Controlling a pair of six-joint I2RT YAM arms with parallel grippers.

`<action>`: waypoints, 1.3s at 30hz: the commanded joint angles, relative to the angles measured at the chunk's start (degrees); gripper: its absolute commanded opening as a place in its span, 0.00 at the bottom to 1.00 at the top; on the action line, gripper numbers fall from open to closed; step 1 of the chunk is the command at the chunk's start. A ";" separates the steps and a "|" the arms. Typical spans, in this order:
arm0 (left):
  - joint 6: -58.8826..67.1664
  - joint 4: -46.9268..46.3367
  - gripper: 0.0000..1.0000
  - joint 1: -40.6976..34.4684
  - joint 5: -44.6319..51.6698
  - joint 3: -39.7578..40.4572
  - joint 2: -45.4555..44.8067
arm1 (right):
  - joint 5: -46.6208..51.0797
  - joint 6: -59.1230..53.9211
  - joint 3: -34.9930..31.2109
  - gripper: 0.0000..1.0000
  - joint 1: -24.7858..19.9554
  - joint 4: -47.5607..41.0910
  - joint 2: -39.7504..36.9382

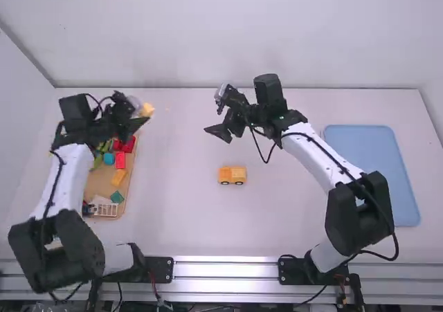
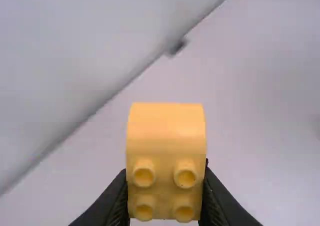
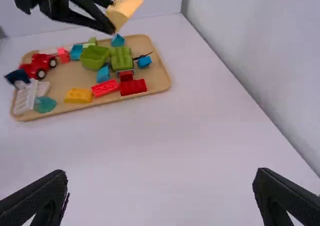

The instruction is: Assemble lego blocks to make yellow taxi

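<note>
High view: we're reaching up the left side, left gripper by the tray's far end; our right gripper angles inward, beyond the yellow car mid-table. Left wrist view: we're pinching a yellow block, studs showing. Right wrist view: we're spread wide, empty, and the tray carries red, green, blue and yellow bricks.

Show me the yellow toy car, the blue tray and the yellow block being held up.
Yellow toy car (image 1: 232, 173): high view, middle of its body.
Blue tray (image 1: 370, 163): high view, bare flat middle.
Yellow block (image 2: 166, 128): left wrist view, smooth curved part.
</note>
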 commanded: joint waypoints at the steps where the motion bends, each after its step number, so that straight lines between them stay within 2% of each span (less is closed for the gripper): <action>1: -7.93 6.54 0.09 -7.54 6.23 -5.60 -3.58 | -13.79 -5.73 -2.56 0.99 -2.14 0.79 0.46; 6: -17.59 17.86 0.08 -17.79 6.82 -11.28 -2.34 | -22.67 -1.57 -9.05 0.99 -5.05 12.74 0.44; 9: -20.65 23.71 0.08 -19.93 12.39 -12.96 0.31 | -25.64 2.38 -11.47 0.99 -7.15 18.84 0.44; 13: -26.88 32.46 0.09 -21.46 20.76 -13.62 5.44 | -35.47 1.86 -14.58 1.00 -10.49 24.06 0.44; 15: -27.47 35.12 0.08 -21.97 23.43 -13.62 7.21 | -35.71 2.97 -15.10 1.00 -10.60 25.18 0.44; 18: -30.34 43.32 0.08 -23.89 27.06 -13.62 11.41 | -34.23 6.45 -15.30 0.84 -10.05 25.99 0.46; 24: -38.07 54.42 0.08 -27.26 26.34 -13.62 14.10 | -31.43 5.64 -15.32 0.78 -9.05 24.09 0.46; 28: -40.02 55.63 0.08 -27.23 23.47 -13.62 14.10 | -31.45 5.62 -15.32 0.62 -8.70 24.44 0.46; 30: -39.95 55.49 0.08 -27.30 23.56 -13.64 14.10 | -31.45 5.62 -15.32 0.59 -8.83 24.48 0.46; 33: -39.82 54.84 0.08 -27.26 23.50 -13.64 14.10 | -31.43 5.64 -15.32 0.47 -8.85 24.46 0.46; 35: -39.04 54.47 0.08 -27.21 23.54 -13.64 14.10 | -31.43 5.64 -15.32 0.46 -8.85 24.46 0.46; 36: -37.77 53.83 0.09 -27.30 23.54 -13.64 14.10 | -31.50 5.64 -15.32 0.39 -8.85 24.46 0.46; 39: -37.66 53.72 0.10 -27.34 23.54 -13.64 14.10 | -31.45 5.62 -15.32 0.35 -8.61 24.46 0.46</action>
